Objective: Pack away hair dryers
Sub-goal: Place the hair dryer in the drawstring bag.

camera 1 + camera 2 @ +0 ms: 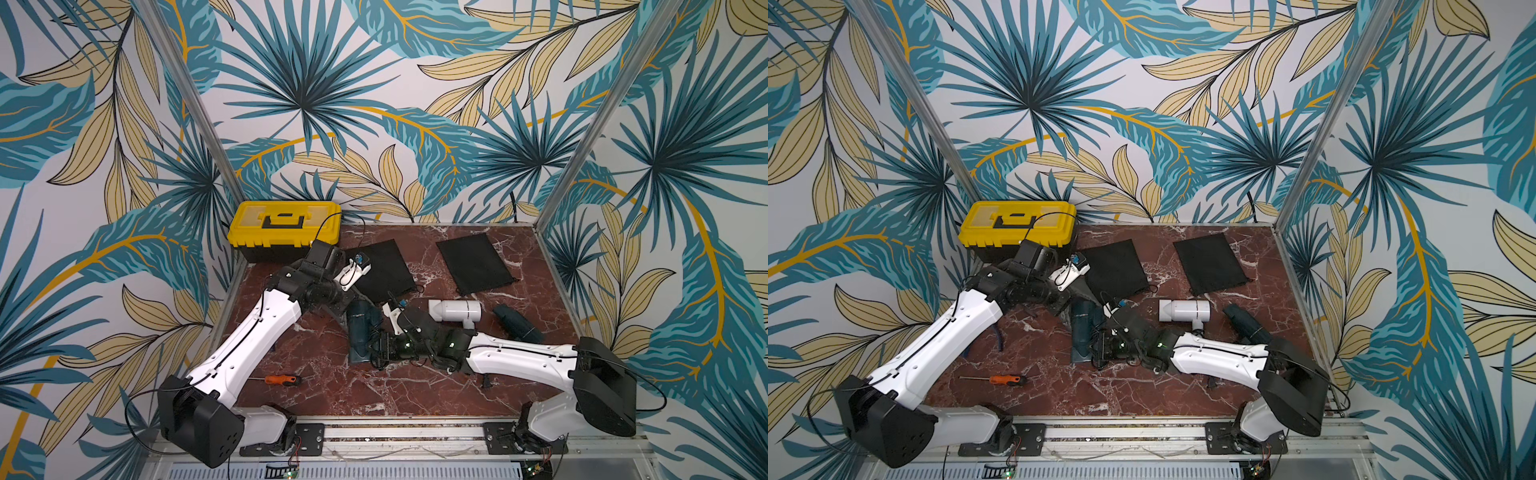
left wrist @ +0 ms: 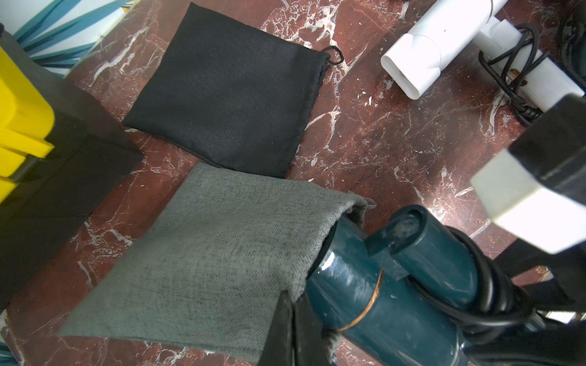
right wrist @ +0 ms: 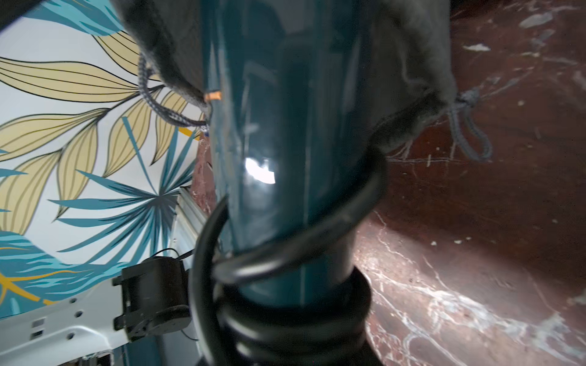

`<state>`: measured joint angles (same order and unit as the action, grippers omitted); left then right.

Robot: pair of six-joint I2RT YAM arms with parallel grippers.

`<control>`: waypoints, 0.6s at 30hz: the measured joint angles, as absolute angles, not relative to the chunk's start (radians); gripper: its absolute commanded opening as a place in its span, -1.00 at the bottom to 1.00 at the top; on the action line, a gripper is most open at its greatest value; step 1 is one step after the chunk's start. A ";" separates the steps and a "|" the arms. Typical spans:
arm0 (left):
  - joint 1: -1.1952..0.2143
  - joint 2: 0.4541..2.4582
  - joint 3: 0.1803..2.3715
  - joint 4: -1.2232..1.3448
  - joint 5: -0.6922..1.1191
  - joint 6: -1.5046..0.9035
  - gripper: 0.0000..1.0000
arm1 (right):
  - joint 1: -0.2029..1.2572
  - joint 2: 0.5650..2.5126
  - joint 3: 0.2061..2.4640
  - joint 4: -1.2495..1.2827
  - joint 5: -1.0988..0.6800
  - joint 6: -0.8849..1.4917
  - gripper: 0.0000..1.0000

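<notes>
In both top views, white plastic hair dryer (image 1: 455,309) and one dark teal plastic hair dryer (image 1: 517,324) lie unpacked; left wrist view: left gripper (image 2: 290,317) clenches mouth of grey cloth pouch (image 2: 196,253); right wrist view: second dark teal dryer (image 3: 285,158), grasped by right gripper (image 1: 374,338), only nose-deep inside.

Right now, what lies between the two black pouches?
Only bare table lies between the black pouch near the toolbox and the other black pouch. Both top views show this.

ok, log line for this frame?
stage: bagging | left gripper: shut on grey pouch mouth | right gripper: shut on teal hair dryer, end in pouch
</notes>
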<state>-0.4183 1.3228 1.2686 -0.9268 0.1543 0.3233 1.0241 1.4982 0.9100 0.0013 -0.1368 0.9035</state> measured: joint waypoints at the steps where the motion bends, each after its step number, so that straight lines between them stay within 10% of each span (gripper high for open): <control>1: -0.418 1.322 1.269 -0.928 0.155 0.322 -1.00 | 1.029 1.498 0.919 -0.020 -0.128 0.888 -1.00; 18: -0.418 1.322 1.297 -0.968 0.278 0.302 -1.00 | 1.111 1.631 1.113 -0.268 -0.086 0.716 -1.00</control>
